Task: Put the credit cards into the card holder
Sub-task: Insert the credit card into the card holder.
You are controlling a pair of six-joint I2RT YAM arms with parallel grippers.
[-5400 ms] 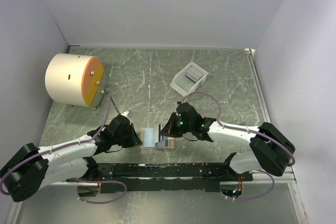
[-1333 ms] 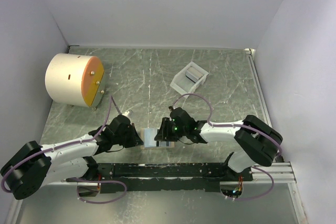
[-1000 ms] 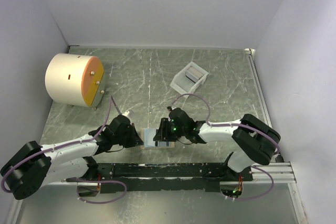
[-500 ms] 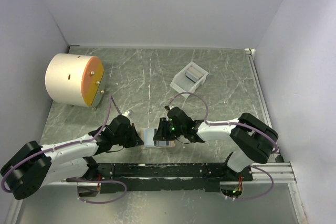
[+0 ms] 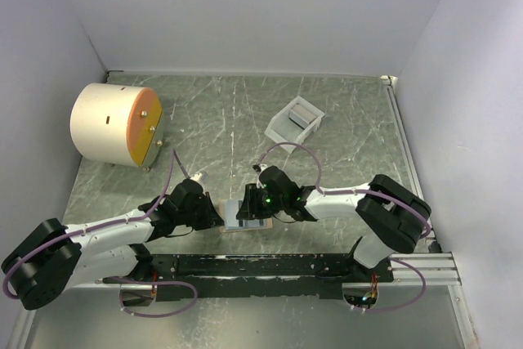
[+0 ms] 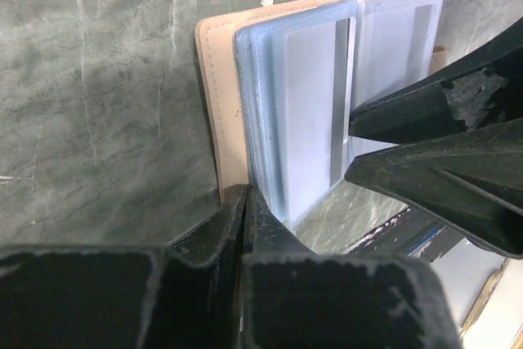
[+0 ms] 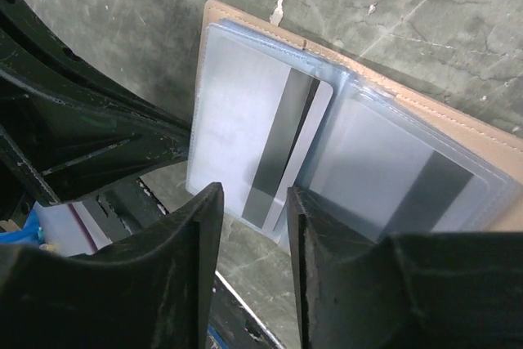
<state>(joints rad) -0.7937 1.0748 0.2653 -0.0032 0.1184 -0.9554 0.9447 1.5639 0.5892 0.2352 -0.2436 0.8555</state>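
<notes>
Only the right wrist view shows a dark-striped credit card partly out of the tan wallet's sleeve, the right end effector open astride it; the left wrist view shows the left end effector clamped on the wallet's edge; overhead, the card holder sits toward the tabletop's far edge.

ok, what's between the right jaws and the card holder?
Top view: just the right arm's own purple cable looping over bare table between the right gripper and the card holder; no other object.
</notes>
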